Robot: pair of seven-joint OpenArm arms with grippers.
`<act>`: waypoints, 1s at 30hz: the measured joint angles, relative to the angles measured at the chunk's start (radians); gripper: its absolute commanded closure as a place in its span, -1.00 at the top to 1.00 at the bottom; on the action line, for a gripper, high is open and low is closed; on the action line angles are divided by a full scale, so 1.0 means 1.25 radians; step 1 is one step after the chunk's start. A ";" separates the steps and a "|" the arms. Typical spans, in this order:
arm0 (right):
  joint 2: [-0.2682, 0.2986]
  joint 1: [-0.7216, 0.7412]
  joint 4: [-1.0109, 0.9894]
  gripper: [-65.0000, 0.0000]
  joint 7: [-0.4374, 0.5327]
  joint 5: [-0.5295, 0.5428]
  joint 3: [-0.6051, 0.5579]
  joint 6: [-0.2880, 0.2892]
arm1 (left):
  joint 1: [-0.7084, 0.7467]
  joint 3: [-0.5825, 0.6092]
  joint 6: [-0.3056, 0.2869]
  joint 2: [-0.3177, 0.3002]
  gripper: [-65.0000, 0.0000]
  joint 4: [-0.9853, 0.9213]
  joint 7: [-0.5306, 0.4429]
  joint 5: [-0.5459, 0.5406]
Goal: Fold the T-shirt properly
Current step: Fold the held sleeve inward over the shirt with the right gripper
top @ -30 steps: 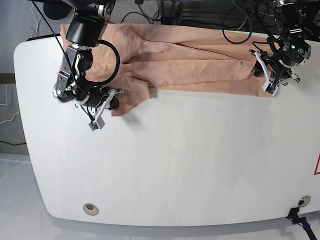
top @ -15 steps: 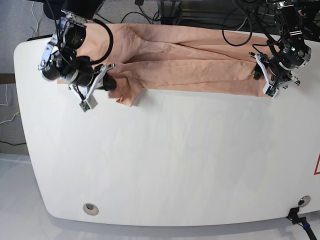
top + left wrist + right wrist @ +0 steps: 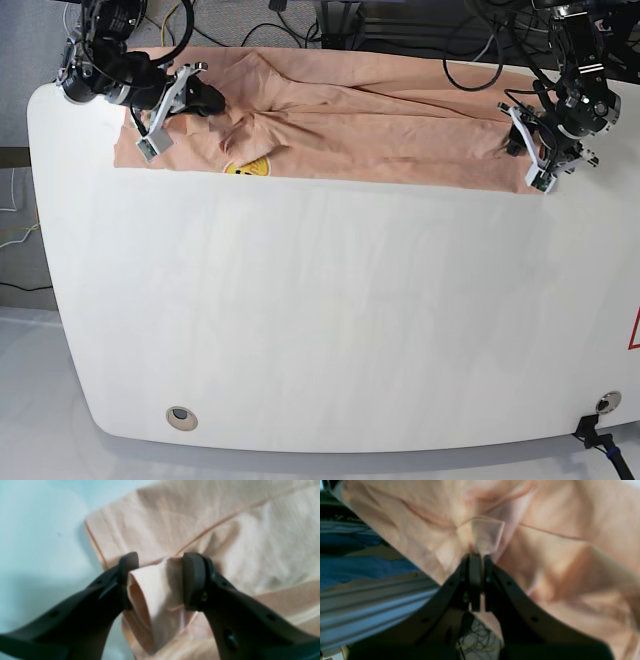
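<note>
The salmon T-shirt (image 3: 400, 130) lies stretched along the table's far edge, with its small yellow print (image 3: 246, 167) facing up near the left. At the shirt's far left my right gripper (image 3: 208, 100) is shut on a pinch of cloth; in the right wrist view its tips (image 3: 477, 555) are closed on a small fold of the T-shirt (image 3: 570, 542). My left gripper (image 3: 518, 142) holds the shirt's right end. In the left wrist view its fingers (image 3: 157, 562) stand apart around a thick bunched fold of the T-shirt (image 3: 250, 530).
The white table (image 3: 350, 320) extends toward the front. It has a round hole (image 3: 180, 416) at front left and a fitting (image 3: 603, 403) at front right. Cables and dark equipment (image 3: 400, 25) sit beyond the far edge. Bare tabletop (image 3: 37, 530) shows beside the shirt's corner.
My right gripper has drawn its end of the shirt back and left to the far-left corner. That end is still raised and rumpled and the yellow print has come into view. The left arm has stayed put.
</note>
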 measured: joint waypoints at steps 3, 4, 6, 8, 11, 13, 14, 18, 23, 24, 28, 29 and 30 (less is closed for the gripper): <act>0.025 -0.036 0.000 -1.00 0.002 0.043 0.000 0.000 | 0.001 0.000 0.000 0.001 -0.17 0.000 -0.003 0.000; 0.029 -0.047 0.000 -1.00 0.003 0.055 0.000 0.000 | 0.002 0.000 0.000 0.000 -0.17 0.000 -0.003 0.000; 0.044 -0.067 0.000 -1.00 0.000 0.093 -0.005 0.000 | 0.001 0.000 0.000 0.000 -0.17 0.000 -0.003 0.000; 0.066 -0.086 0.000 -1.00 0.003 0.112 -0.028 0.000 | 0.001 0.000 0.000 0.000 -0.17 0.000 -0.003 0.000; 0.095 -0.095 0.012 -1.00 0.000 0.112 -0.080 0.000 | 0.001 0.000 0.000 0.000 -0.17 0.000 -0.003 0.000; 0.097 -0.102 0.029 -0.88 0.001 0.119 -0.088 0.000 | 0.001 0.000 0.000 0.000 -0.17 0.000 -0.003 0.000; 0.097 -0.104 0.035 -0.69 0.001 0.120 -0.088 0.000 | 0.001 0.000 0.000 0.000 -0.17 0.000 -0.003 0.000; 0.124 -0.113 0.037 0.03 0.003 0.119 -0.092 0.001 | 0.001 0.000 0.000 0.000 -0.17 0.000 -0.003 0.000; 0.173 -0.132 0.037 0.23 0.000 0.119 -0.125 0.000 | 0.001 0.000 0.000 0.000 -0.17 0.000 -0.003 0.000; 0.179 -0.132 0.037 0.23 0.001 0.119 -0.125 0.000 | 0.001 0.000 0.000 0.000 -0.17 0.000 -0.003 0.000; 0.187 -0.114 0.037 0.23 0.000 0.119 -0.125 0.000 | 0.001 0.000 0.000 0.000 -0.17 0.000 -0.003 0.000; 0.183 -0.103 0.036 0.23 -0.002 0.118 -0.125 0.000 | 0.001 0.000 0.000 0.000 -0.17 0.000 -0.003 0.000; 0.179 -0.090 0.035 0.23 -0.003 0.119 -0.125 0.000 | 0.001 0.000 0.000 0.000 -0.17 0.000 -0.003 0.000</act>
